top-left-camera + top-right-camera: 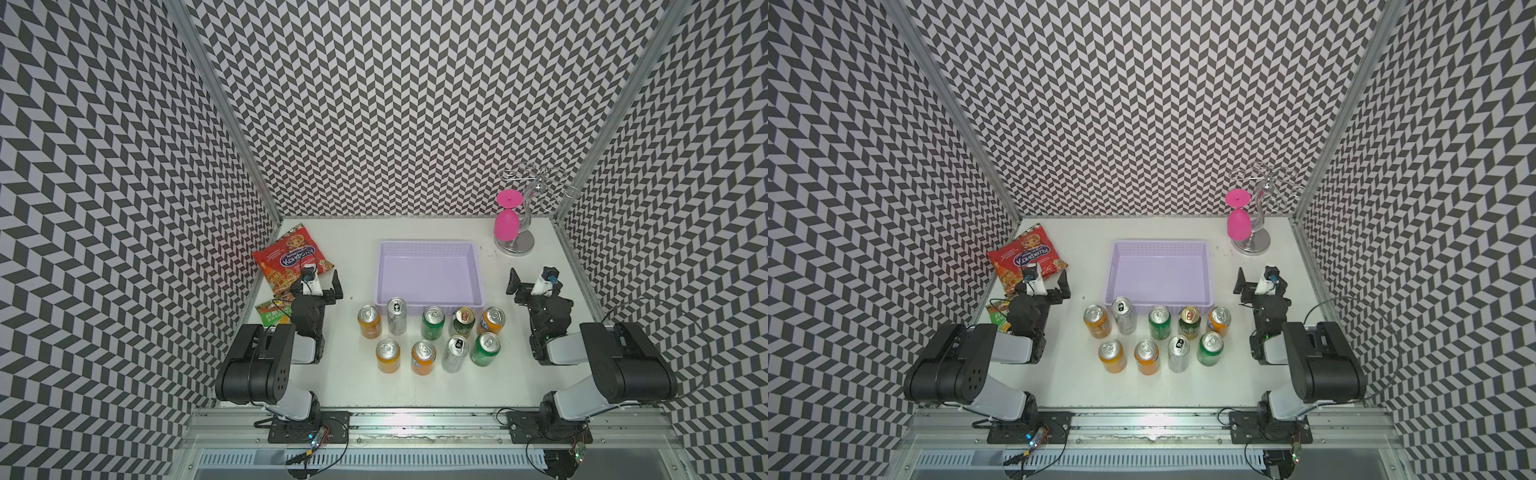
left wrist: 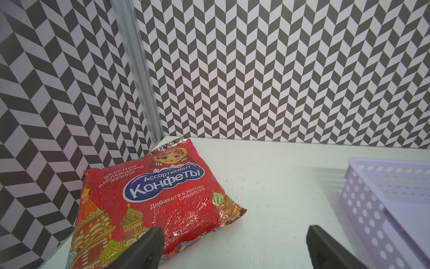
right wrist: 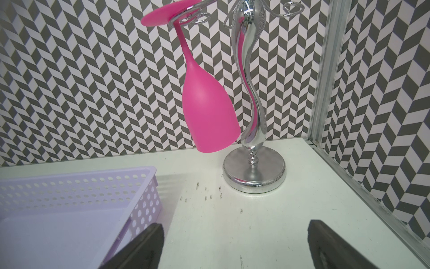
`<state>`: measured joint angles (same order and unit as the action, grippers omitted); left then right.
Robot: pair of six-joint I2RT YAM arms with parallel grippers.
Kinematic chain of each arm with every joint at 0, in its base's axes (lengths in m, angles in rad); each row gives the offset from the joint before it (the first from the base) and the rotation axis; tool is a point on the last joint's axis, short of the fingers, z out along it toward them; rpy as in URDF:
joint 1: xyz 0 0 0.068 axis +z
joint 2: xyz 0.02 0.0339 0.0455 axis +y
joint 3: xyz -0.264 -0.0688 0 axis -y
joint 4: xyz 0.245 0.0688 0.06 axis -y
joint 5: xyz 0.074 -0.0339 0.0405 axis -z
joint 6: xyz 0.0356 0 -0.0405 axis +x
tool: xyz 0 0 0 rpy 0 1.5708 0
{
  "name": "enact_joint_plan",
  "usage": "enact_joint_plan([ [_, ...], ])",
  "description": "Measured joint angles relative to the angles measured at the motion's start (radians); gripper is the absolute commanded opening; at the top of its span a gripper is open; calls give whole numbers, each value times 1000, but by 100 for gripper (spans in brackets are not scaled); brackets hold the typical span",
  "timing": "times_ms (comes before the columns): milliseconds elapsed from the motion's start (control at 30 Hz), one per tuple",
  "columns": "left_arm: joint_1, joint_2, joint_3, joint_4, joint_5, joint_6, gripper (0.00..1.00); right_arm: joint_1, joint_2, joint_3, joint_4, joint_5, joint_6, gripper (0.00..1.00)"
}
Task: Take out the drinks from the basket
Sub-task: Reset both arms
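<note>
The lavender basket (image 1: pixel 428 246) (image 1: pixel 1158 246) sits mid-table with nothing inside it. The drinks, several cans, stand upright on the table in two rows just in front of it. The back row runs from an orange can (image 1: pixel 369 321) past a green can (image 1: pixel 433 322) to another orange can (image 1: pixel 493 320). The front row includes a silver can (image 1: pixel 456 353). My left gripper (image 1: pixel 320 286) (image 2: pixel 233 235) hovers open left of the basket (image 2: pixel 372 209), holding nothing. My right gripper (image 1: pixel 532 284) (image 3: pixel 235 229) hovers open right of the basket (image 3: pixel 76 184), also holding nothing.
A red candy bag (image 1: pixel 291 259) (image 2: pixel 158 195) lies at the far left, partly under my left gripper. A green snack bag (image 1: pixel 272 312) lies beside the left arm. A pink goblet (image 1: pixel 506 224) (image 3: pixel 207 111) hangs upside down on a chrome rack (image 1: pixel 519 246) at the back right. Patterned walls enclose three sides.
</note>
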<state>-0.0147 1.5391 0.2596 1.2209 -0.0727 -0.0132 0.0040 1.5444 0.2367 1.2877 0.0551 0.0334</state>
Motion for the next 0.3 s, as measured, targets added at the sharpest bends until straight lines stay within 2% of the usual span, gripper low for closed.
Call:
enact_joint_plan([
  [300,0,0,0,-5,0,0,99,0,0,0,0,0,0,100],
])
